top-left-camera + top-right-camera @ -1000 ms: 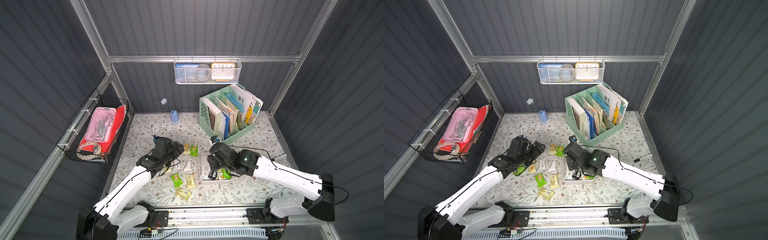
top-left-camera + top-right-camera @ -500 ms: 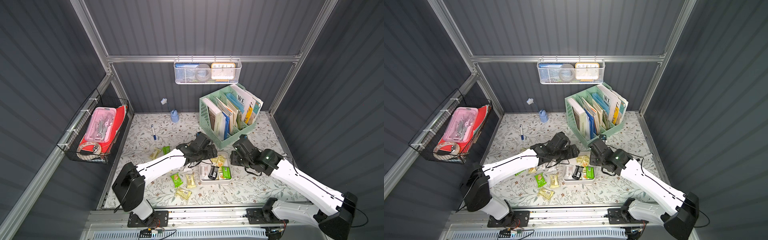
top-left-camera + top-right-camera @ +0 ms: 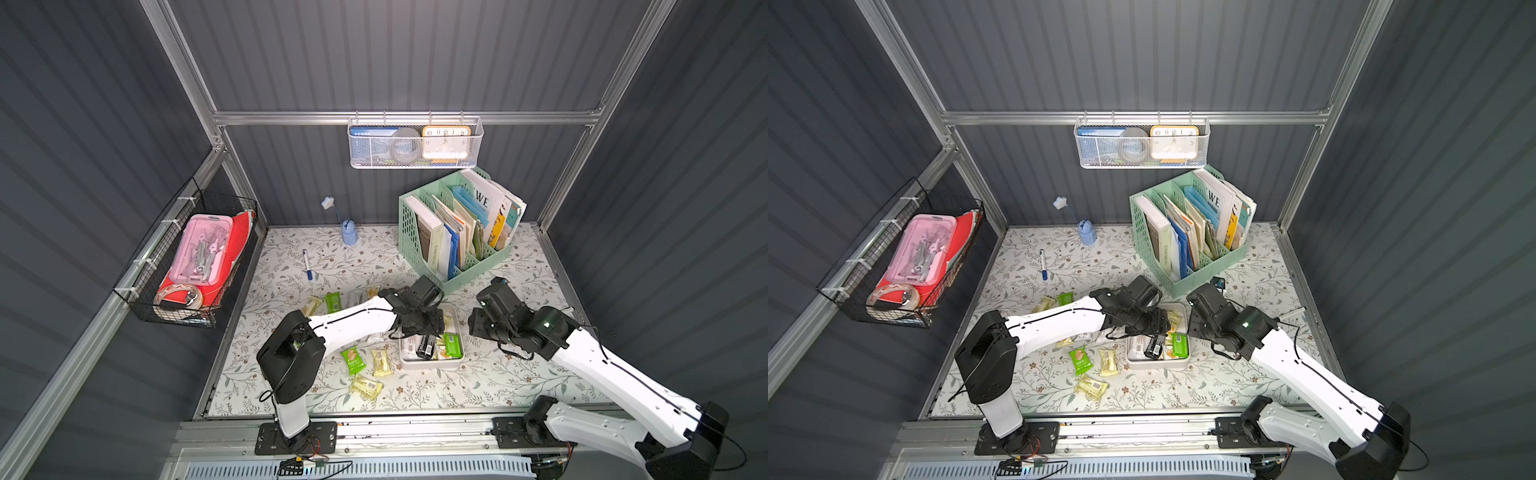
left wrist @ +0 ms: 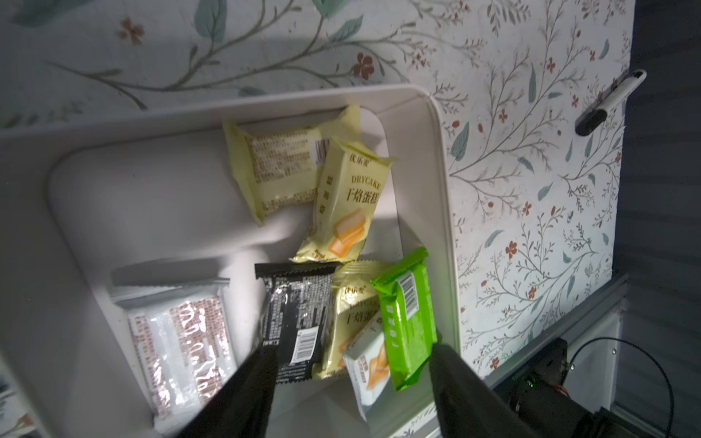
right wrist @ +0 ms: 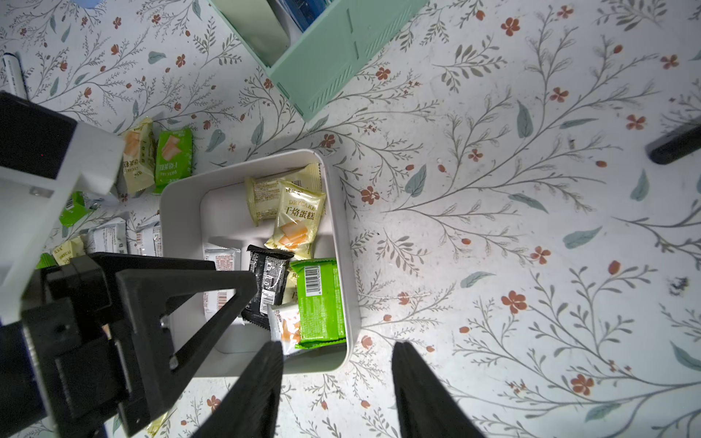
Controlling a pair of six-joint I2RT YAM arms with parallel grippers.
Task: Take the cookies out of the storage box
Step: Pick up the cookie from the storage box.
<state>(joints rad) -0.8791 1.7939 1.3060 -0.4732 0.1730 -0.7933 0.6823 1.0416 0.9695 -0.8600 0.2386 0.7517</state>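
The storage box (image 3: 428, 366) (image 3: 1156, 366) is a shallow white tray at the table's front middle. Several cookies lie in it: a pale yellow one (image 4: 349, 201), a black one (image 4: 296, 314), a green one (image 4: 407, 314) and a white-silver one (image 4: 178, 341). My left gripper (image 4: 351, 354) (image 3: 419, 326) is down inside the box and open. Its fingers straddle the black, yellow and green packets without pinching them. My right gripper (image 5: 337, 347) (image 3: 478, 328) is open and empty, above the box's right wall (image 5: 343, 242). More cookies (image 3: 353, 359) (image 3: 332, 301) lie on the table left of the box.
A mint-green file organizer (image 3: 457, 241) full of books stands just behind the box. A blue-capped marker (image 3: 306, 266) and a small blue bottle (image 3: 350, 232) lie at the back left. A black pen (image 5: 675, 146) sits near the right edge. Wire baskets hang on the left wall (image 3: 191, 257) and back wall (image 3: 415, 143).
My left arm swung from the cookies on the left across to the box and dipped in, jaws narrowing. My right gripper pulled out of the box to its right side.
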